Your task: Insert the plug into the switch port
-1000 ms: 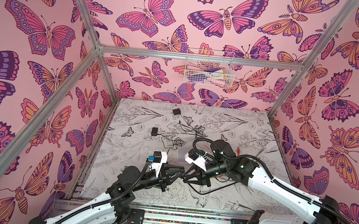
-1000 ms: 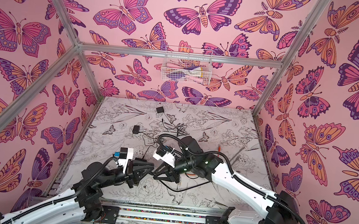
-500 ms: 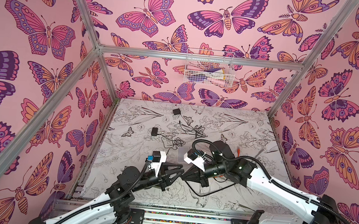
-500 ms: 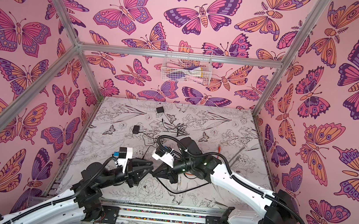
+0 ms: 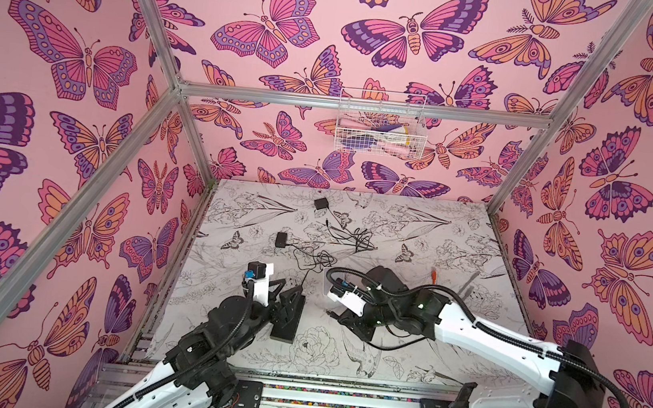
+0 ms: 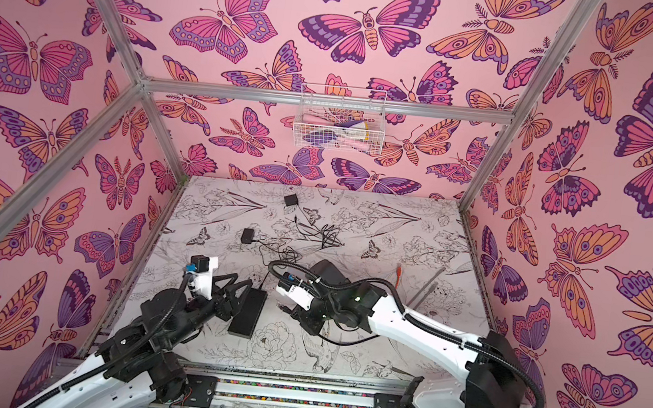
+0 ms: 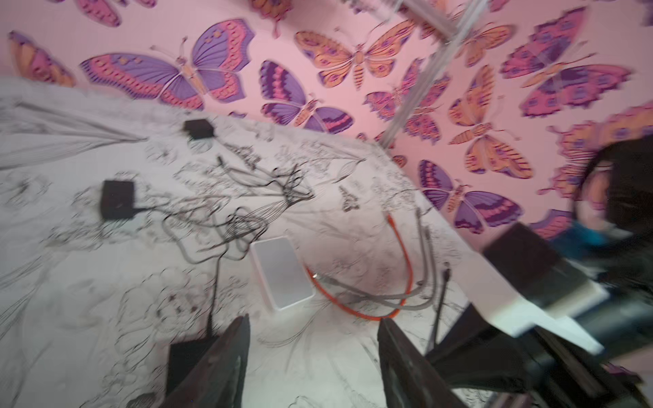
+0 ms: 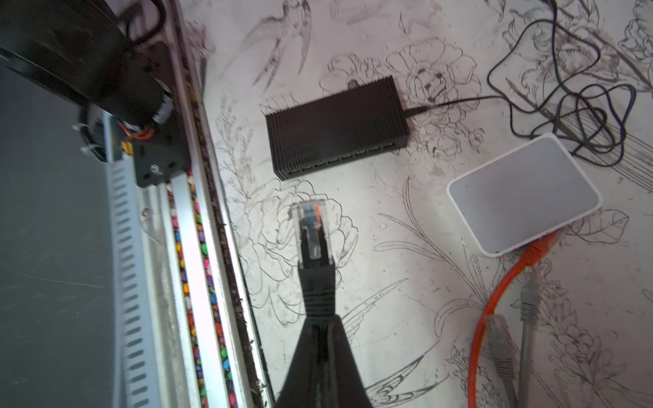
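The Ethernet plug (image 8: pixel 312 229), clear-tipped with a black boot, is gripped by that boot between the closed fingers of the right gripper (image 8: pixel 319 328) and is held clear of the table (image 5: pixel 418 224). The black network switch (image 5: pixel 288 316) lies flat in the lower middle of both top views, left of centre, with its long axis running nearly up and down the frame. The plug is placed just to the right of it, so the switch is to be reached leftward across a short gap. In the right wrist view the plug's long axis is aimed past its tip toward the long side of the switch, and the row of ports is set along that facing side. The axis is judged to meet that side at a slight angle, not squarely. The left gripper (image 5: pixel 284 291) is held with its jaws apart just beside the upper end of the switch and is the nearer of the two to it; nothing is gripped by it, and whether the casing is touched cannot be told. The single ports are too dim to be counted or picked out, the left wrist view is blurred, and in both top views the plug is mostly hidden by the right arm. A white box (image 8: pixel 523 194) with an orange cable (image 8: pixel 494 293) lies near.
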`<state>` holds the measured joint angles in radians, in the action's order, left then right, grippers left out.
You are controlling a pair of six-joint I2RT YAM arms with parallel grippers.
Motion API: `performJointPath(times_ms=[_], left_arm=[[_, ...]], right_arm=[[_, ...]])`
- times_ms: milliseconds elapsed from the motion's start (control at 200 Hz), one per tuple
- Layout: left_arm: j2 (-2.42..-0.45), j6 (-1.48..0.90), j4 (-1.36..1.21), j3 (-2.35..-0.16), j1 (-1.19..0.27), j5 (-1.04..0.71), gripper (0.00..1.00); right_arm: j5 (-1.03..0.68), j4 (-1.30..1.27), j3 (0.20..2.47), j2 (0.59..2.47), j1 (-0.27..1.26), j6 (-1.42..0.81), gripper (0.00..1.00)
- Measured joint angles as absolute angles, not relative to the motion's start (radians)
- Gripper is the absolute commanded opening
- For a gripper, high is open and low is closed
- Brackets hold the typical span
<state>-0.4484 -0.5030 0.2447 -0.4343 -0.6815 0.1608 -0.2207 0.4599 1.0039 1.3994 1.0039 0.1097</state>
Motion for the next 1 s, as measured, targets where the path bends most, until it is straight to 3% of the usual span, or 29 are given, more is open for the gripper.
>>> performJointPath(times_ms=[255, 591, 1002], left_arm=[[-0.563, -0.616, 0.369, -0.358, -0.510, 0.048, 0.60], [-0.557, -0.686, 0.377, -0.284, -0.491, -0.025, 0.60], [-0.635, -0.717, 0.354, -0.239, -0.491, -0.059, 0.58]], right_arm=[[-0.057, 0.511, 1.024, 1.515, 1.055, 0.114, 0.00], [0.057, 0.524, 1.123, 1.736, 1.130, 0.112, 0.00], [0.142, 0.538, 1.132, 1.738, 1.142, 0.112, 0.00]])
